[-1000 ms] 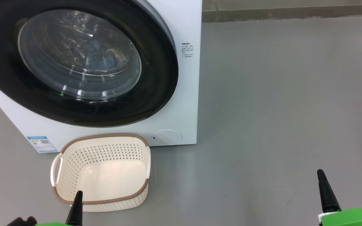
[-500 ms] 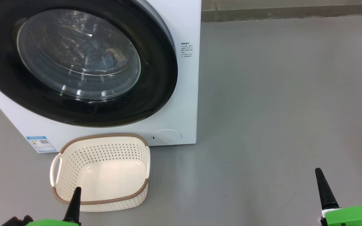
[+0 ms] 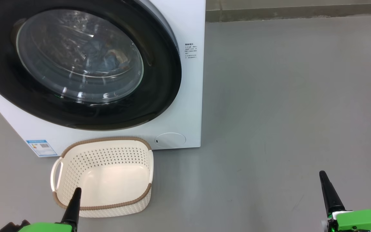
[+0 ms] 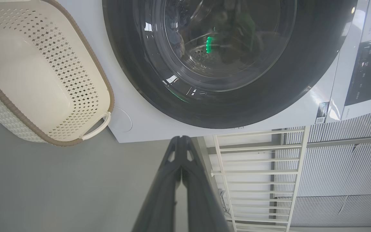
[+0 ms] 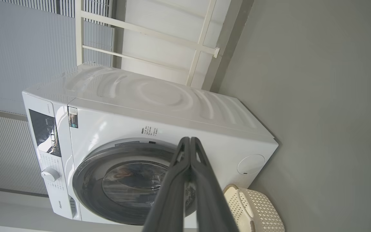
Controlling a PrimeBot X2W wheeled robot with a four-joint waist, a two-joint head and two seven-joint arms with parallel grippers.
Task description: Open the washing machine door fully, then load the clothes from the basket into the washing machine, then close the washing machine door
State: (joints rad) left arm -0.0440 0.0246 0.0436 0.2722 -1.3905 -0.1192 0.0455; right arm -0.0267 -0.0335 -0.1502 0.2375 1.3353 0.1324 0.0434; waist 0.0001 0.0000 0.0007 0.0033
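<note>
You had both pairs of fingers clenched tip to tip. Your left fingers (image 3: 72, 206) pointed over the near rim of the basket (image 3: 114, 154), and your right fingers (image 3: 328, 193) hung well apart above the floor (image 3: 285, 96). The door (image 3: 159, 80) sat flush against the washing machine (image 3: 188, 106), with the clothes (image 3: 111, 59) behind its glass. The basket stood on the floor just below the door.
</note>
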